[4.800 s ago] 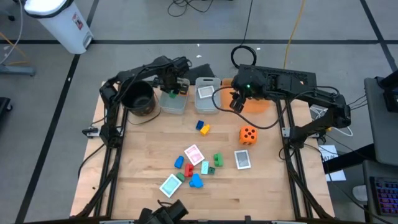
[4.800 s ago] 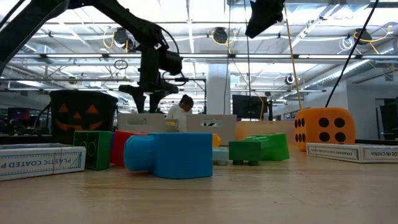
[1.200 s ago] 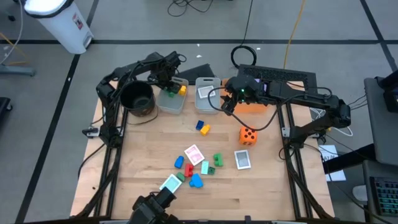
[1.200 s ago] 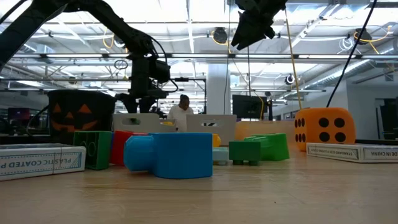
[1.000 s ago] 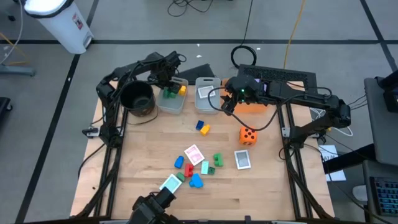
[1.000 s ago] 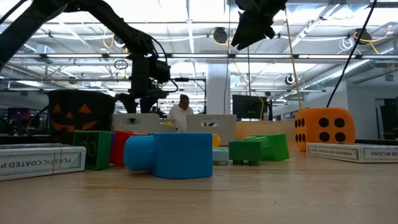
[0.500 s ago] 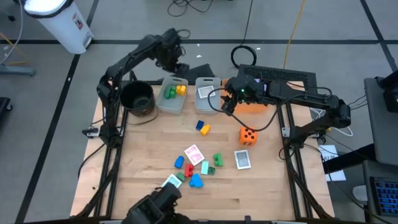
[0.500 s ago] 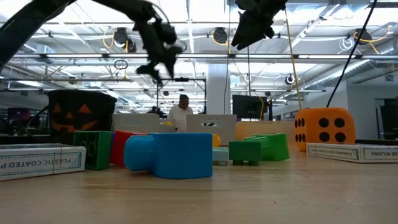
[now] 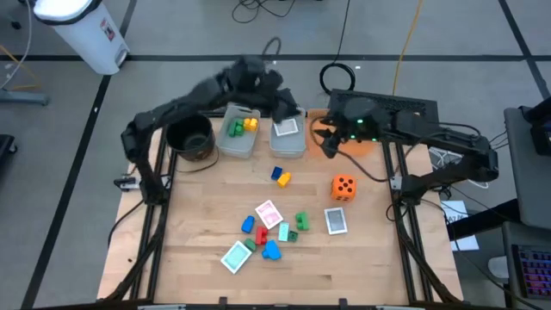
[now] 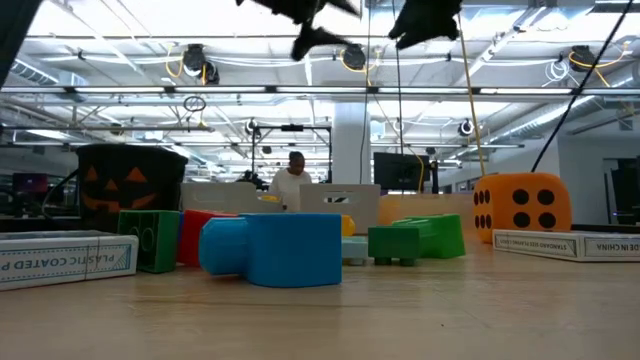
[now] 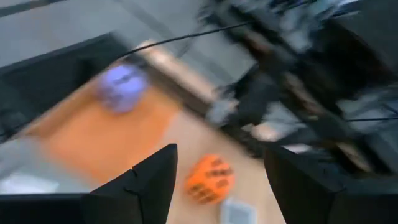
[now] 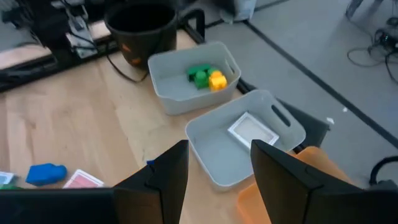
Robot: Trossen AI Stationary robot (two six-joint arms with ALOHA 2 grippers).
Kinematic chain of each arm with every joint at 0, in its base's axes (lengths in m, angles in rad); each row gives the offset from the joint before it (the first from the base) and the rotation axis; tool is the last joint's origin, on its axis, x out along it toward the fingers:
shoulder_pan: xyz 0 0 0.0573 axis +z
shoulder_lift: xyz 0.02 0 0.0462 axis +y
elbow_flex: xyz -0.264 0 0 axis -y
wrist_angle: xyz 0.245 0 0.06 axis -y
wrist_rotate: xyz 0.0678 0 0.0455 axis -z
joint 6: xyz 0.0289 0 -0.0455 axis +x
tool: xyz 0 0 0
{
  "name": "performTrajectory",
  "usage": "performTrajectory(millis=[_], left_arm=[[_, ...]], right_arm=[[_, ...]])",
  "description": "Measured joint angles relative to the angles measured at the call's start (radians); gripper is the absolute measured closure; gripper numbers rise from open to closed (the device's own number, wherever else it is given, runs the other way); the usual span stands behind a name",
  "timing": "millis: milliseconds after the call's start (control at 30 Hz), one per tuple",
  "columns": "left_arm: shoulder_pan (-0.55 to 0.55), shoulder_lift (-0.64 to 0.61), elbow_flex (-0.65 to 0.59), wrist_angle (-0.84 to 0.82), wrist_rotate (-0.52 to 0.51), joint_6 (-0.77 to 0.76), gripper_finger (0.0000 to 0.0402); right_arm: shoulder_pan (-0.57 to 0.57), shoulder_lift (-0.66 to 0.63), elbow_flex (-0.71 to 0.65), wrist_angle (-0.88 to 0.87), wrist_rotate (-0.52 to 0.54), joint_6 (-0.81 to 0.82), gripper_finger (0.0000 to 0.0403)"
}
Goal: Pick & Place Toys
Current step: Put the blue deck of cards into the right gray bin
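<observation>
Overhead arrangement during toy sorting. The left gripper (image 9: 284,105) hangs high above the two bins at the table's 12 o'clock edge, its arm blurred in a sweep toward 3 o'clock; in its wrist view the fingers (image 11: 146,180) stand apart with nothing between them, so it carries no toy. The right gripper (image 9: 327,142) waits just at 3 o'clock of the bins, over the near edge of the orange tray (image 9: 366,145); its fingers (image 12: 171,168) are likewise parted and empty.

The left bin (image 9: 238,131) holds a green block (image 9: 232,129) and a yellow block (image 9: 250,124); the right bin (image 9: 287,131) holds one card (image 9: 285,127). This suggests sorting by kind: blocks in one bin, cards in the other. A purple die (image 11: 123,84) lies on the tray.

Unsorted toys remain on the table: the orange die (image 9: 343,187) toward 3 o'clock of centre, a blue-and-yellow block pair (image 9: 281,176) just below the bins, and a cluster near 6 o'clock of cards (image 9: 269,213), green blocks (image 9: 300,222) and blue blocks (image 9: 271,251). The black pot (image 9: 191,136) stands at 9 o'clock of the bins.

Judgement: the task is early; most toys are still to be moved.
</observation>
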Motion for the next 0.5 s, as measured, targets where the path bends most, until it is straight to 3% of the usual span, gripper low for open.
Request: performTrajectory(millis=[133,300,400,500], left_arm=[[-0.096,-0.074,-0.235,0.329,-0.007,-0.103,0.0156],[-0.222,-0.147,-0.463,0.630,-0.129,-0.220,0.0156],[-0.298,-0.199,-0.529,0.664,-0.212,-0.231,0.0156],[-0.371,-0.242,-0.549,0.571,-0.271,-0.223,0.0156]], right_arm=[[0.009,-0.074,-0.045,0.001,0.000,-0.002,0.0236],[0.041,-0.172,-0.175,0.050,-0.037,0.053,0.0236],[0.059,-0.222,-0.276,0.151,-0.132,0.094,0.0236],[0.081,-0.262,-0.379,0.313,-0.251,0.145,0.0236]])
